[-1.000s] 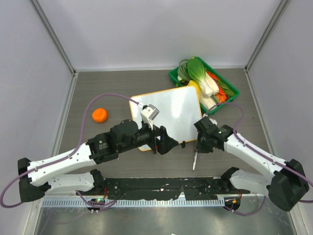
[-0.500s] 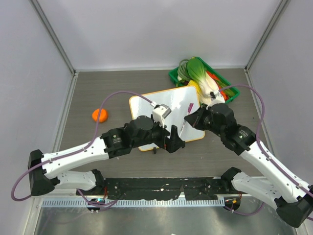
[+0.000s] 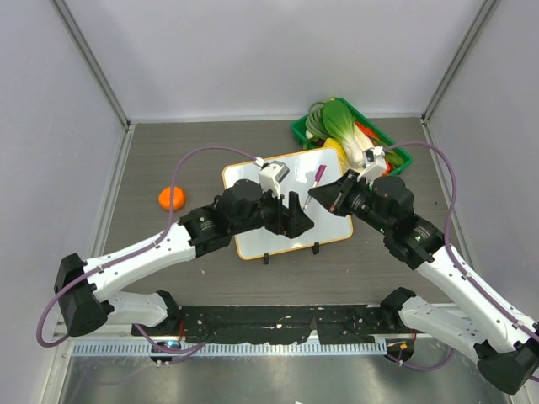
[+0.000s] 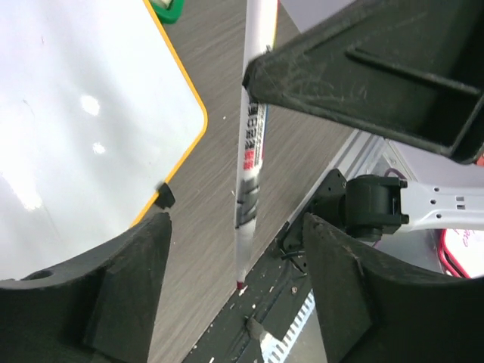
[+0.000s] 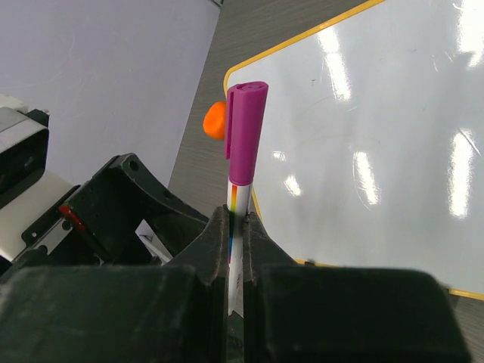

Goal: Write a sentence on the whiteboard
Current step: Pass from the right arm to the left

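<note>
Right wrist | my right pincer (image 5: pixel 236 227) clamps the capped marker (image 5: pixel 245 132) over the blank whiteboard (image 5: pixel 393 151) | left pincer (image 4: pixel 234 227) wide, flanking its tail, likely for uncapping

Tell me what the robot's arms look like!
The left arm and right arm have white shells with chunky black joints. A thin purple cable trails along each. The left pincer and right pincer are black, with two fingers each.
</note>
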`<state>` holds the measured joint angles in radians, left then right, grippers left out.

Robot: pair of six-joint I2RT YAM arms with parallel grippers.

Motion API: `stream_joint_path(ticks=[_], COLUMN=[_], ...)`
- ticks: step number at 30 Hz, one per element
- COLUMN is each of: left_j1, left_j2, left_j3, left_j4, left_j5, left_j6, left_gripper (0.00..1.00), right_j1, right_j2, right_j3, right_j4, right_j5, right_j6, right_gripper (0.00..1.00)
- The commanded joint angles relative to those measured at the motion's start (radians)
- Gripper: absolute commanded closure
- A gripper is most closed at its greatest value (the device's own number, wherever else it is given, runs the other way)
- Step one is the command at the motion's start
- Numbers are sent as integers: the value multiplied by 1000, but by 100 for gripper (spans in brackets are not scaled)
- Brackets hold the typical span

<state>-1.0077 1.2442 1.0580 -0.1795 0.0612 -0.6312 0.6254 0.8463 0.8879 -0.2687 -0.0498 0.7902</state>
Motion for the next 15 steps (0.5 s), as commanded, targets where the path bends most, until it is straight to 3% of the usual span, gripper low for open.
stream_joint_path(ticks=[1, 3, 10, 12, 15], left_j1=[21, 21, 20, 20, 27], left_j2=[12, 20, -3, -23, -51], left_j3=[19, 22, -7, -13, -15], left_j4=[92, 92, 88, 68, 60], left_j5=[58, 74, 108, 88, 59], left_j6=[-1, 1, 10, 18, 28], left_gripper=[34, 43, 45, 52, 86], right_j1=[-3, -3, -3, -4, -4], right_j2=[-15, -18, -15, -10, 0], right_j3=[3, 2, 22, 29, 32], right_j4=[63, 63, 62, 62, 62], right_j5=[-13, -2, 27, 27, 16], right_j6=[18, 21, 23, 21, 20], right_gripper=[99, 99, 99, 99, 99])
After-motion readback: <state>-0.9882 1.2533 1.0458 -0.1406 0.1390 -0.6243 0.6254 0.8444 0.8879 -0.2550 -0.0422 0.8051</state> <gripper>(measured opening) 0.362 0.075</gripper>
